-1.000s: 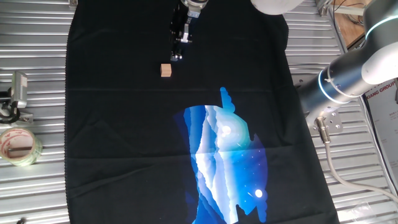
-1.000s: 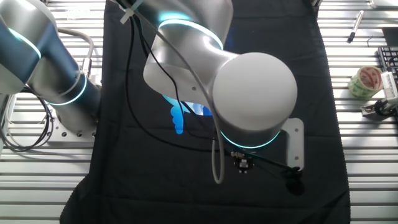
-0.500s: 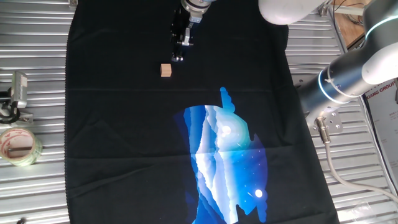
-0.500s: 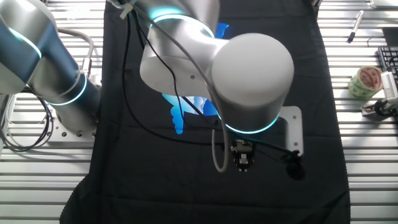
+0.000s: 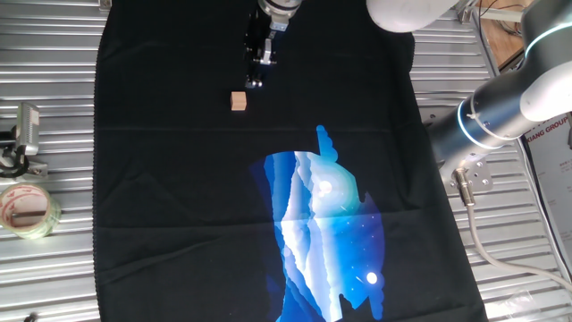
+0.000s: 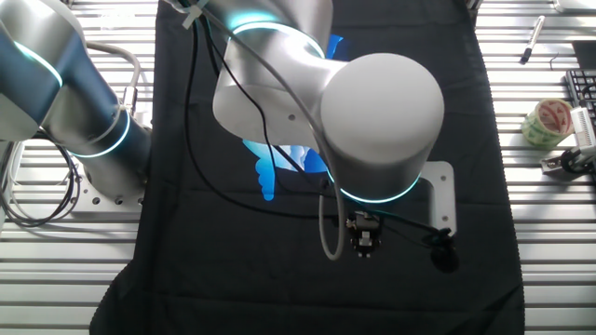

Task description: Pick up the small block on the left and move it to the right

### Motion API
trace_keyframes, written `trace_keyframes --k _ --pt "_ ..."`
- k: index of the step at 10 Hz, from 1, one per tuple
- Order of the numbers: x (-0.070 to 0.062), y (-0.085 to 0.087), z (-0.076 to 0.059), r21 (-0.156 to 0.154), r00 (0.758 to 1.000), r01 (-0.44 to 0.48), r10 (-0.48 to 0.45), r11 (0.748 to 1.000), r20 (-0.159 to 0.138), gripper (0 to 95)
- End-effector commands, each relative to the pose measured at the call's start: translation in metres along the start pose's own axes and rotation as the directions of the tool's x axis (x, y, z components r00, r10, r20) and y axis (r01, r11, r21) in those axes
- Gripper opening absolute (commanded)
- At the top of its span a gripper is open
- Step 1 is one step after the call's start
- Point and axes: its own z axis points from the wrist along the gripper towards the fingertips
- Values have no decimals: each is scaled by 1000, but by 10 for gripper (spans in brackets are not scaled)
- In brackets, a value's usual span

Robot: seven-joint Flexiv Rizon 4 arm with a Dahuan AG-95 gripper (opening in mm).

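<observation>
The small block (image 5: 238, 101), a tiny tan wooden cube, lies on the black cloth (image 5: 170, 188) toward its far left part in one fixed view. My gripper (image 5: 255, 82) hangs just beyond and slightly right of the block, apart from it, with nothing visibly in it. Its dark fingers blend with the cloth, so their gap is unreadable. In the other fixed view the gripper (image 6: 361, 246) peeks out below the arm's big grey joint (image 6: 382, 121), which hides the block.
A roll of clear tape (image 5: 27, 210) and a metal clip (image 5: 24, 134) sit on the slatted table left of the cloth. A blue and white print (image 5: 326, 228) covers the cloth's middle. The arm's base (image 5: 496, 116) stands at the right. A pen (image 6: 532, 38) lies near the table's corner.
The gripper has stayed in place over the last second, and the arm's big joint has moved a little. The block has stayed put.
</observation>
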Motion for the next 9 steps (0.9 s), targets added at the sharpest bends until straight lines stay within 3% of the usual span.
trace_keyframes --k 1,9 --pt "1 0 -1 -3 1000 -3 3 1000 -6 570" --pt "3 10 4 -16 1000 -7 7 1000 -5 570"
